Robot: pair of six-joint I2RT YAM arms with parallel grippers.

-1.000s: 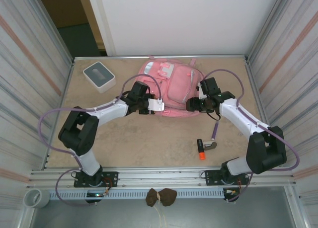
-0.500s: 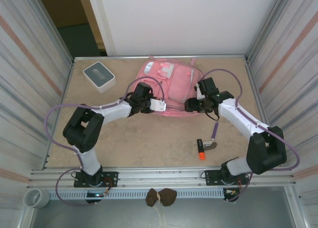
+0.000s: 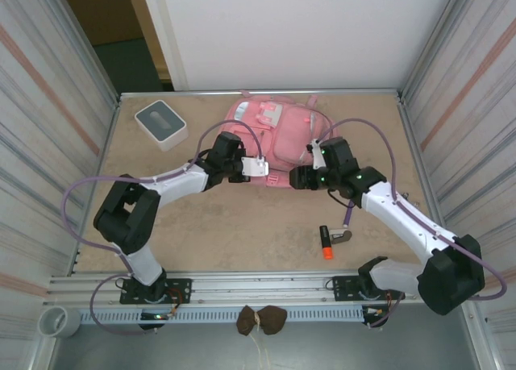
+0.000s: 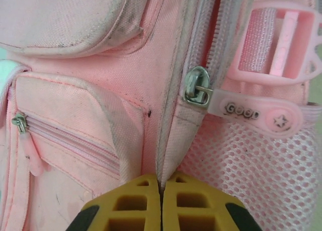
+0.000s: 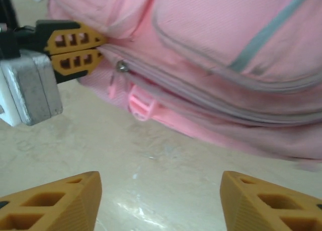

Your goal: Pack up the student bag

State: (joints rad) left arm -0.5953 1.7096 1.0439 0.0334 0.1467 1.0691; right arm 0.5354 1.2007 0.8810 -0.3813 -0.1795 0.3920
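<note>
The pink student bag (image 3: 274, 136) lies flat at the back middle of the table. My left gripper (image 3: 270, 171) is at its near left edge, shut on the bag's fabric. In the left wrist view the yellow fingertips (image 4: 136, 203) pinch a pale seam just below the metal zip slider (image 4: 197, 87) and its rubber pull tab (image 4: 251, 112). My right gripper (image 3: 292, 179) hangs open just in front of the bag's near edge. Its orange fingers (image 5: 55, 203) stand wide apart over bare table, facing the bag (image 5: 226, 45) and the left gripper (image 5: 95, 47).
A small grey-and-white square box (image 3: 160, 123) sits at the back left. A black and orange marker (image 3: 326, 243) lies next to a small grey piece (image 3: 342, 237) at the front right. Striped curtains close in both sides.
The left gripper has closed on the bag's seam by the zip. The right arm has swung left along the bag's near edge, and its jaws have narrowed a little.
</note>
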